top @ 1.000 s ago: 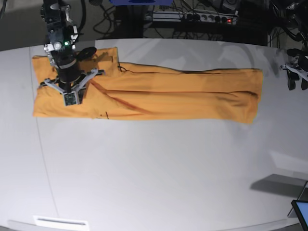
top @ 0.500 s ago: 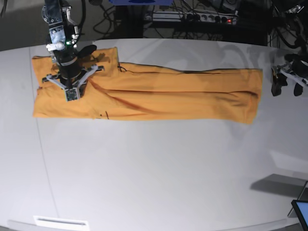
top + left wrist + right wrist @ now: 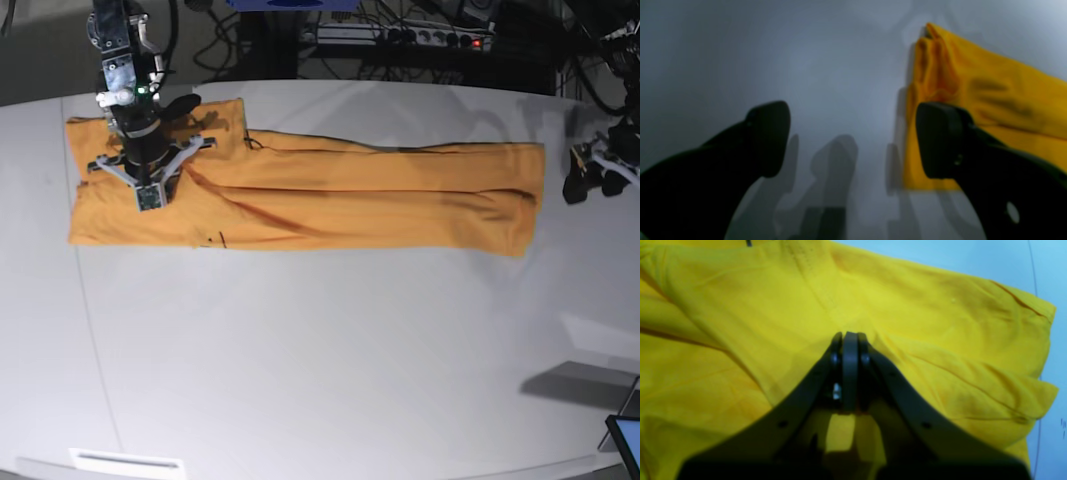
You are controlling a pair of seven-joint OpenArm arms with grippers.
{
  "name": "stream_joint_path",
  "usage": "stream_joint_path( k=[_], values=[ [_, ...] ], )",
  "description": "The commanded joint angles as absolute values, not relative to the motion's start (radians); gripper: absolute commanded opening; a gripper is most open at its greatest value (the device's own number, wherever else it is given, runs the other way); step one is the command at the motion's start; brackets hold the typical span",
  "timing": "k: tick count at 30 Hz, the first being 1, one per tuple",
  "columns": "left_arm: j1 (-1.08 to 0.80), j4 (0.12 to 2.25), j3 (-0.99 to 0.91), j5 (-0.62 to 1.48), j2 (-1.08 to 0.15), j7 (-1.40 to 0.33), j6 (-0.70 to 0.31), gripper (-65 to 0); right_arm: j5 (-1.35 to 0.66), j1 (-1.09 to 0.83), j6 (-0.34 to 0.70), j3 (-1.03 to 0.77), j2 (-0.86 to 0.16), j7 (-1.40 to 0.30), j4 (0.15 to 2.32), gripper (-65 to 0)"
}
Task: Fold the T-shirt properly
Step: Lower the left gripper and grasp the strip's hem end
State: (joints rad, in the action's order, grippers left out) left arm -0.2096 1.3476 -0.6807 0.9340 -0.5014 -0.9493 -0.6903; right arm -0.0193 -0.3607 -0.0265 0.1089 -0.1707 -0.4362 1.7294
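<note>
Two claws: the left claw (image 3: 853, 140) gapes empty beside the T-shirt (image 3: 330, 195); the right claw (image 3: 850, 340) rests closed on it.

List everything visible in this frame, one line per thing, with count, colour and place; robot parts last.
T-shirt: one, orange-yellow, folded into a long strip across the far half of the table.
Table: one, white, fills most of the base view.
Power strip: one, grey, behind the table's far edge among dark cables.
White label: one, near table edge.
Screen corner: one, blue, bottom corner of base view.
Right gripper: one, black, shut, tips against the shirt.
Left gripper: one, black, open, beside the shirt's end.
</note>
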Motion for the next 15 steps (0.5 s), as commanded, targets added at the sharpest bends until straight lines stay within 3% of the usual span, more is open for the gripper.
stream_joint_path(
  k=[1,15],
  values=[
    [-0.205,1.362,-0.690,0.951,-0.516,-0.944,-0.698,-7.6,-0.018,-0.363,-0.030,0.104,-0.176,-0.444,1.736,-64.7],
    [-0.173,1.357,-0.585,0.960,-0.433,-1.009,-0.698,-7.6,-0.018,-0.364,-0.030,0.108,-0.176,-0.444,1.736,-64.7]
  ],
)
